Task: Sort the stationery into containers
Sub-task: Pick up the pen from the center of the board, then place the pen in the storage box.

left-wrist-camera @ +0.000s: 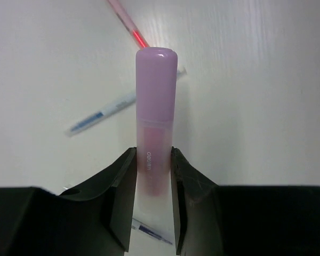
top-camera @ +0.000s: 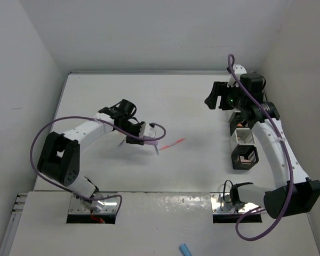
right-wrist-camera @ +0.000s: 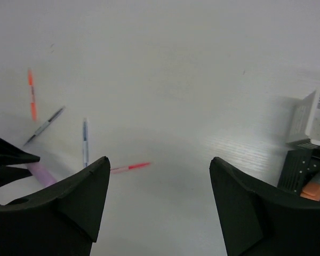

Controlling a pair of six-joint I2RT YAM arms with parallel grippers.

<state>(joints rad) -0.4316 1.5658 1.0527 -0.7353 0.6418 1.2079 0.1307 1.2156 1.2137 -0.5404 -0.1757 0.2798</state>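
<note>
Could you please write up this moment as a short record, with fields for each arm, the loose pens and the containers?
left gripper: shut on purple marker, fingers on either side of its lower body
right gripper: open, empty, over bare table near the containers
loose pens: pink pen, blue pen, orange pen, all lying on the table
containers: mesh boxes in a row at the table's right side; black box holds an orange item
</note>
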